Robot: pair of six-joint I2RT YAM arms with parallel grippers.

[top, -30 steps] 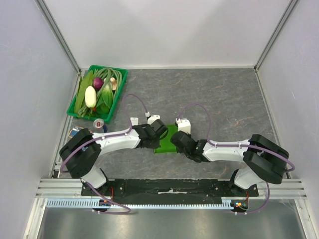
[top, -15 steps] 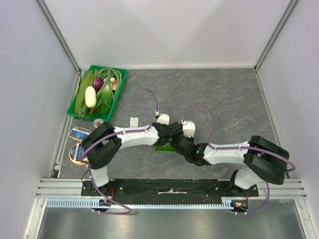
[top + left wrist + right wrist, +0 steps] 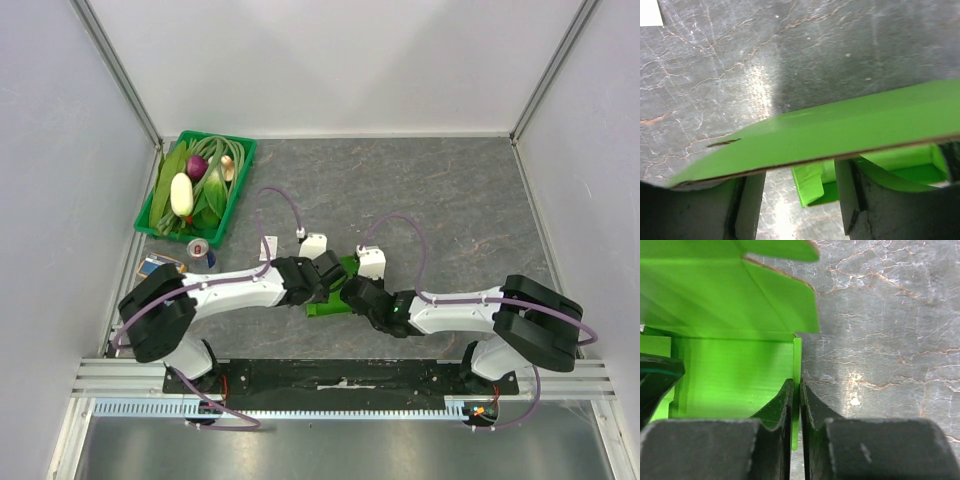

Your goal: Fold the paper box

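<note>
The paper box (image 3: 328, 303) is a bright green card, partly folded, lying on the grey table between the two arms. In the right wrist view my right gripper (image 3: 796, 407) is shut on a thin upright wall of the paper box (image 3: 730, 365), with the box floor to the left of its fingers. My left gripper (image 3: 797, 200) stands open, its two fingers (image 3: 747, 205) well apart. A wide green flap of the paper box (image 3: 840, 130) slants across in front of them, and nothing is pinched between them. From above, the left gripper (image 3: 318, 275) and right gripper (image 3: 352, 290) nearly meet over the card.
A green crate (image 3: 240, 175) of vegetables stands at the back left. Small tins (image 3: 200, 250) lie near the left arm. A white card (image 3: 268, 245) lies just behind the left gripper. Enclosure walls stand on three sides.
The left gripper's jaws have come apart and let go of the card, and the left arm has drawn back a little to the left. The right gripper has kept its pinch on the box wall.
</note>
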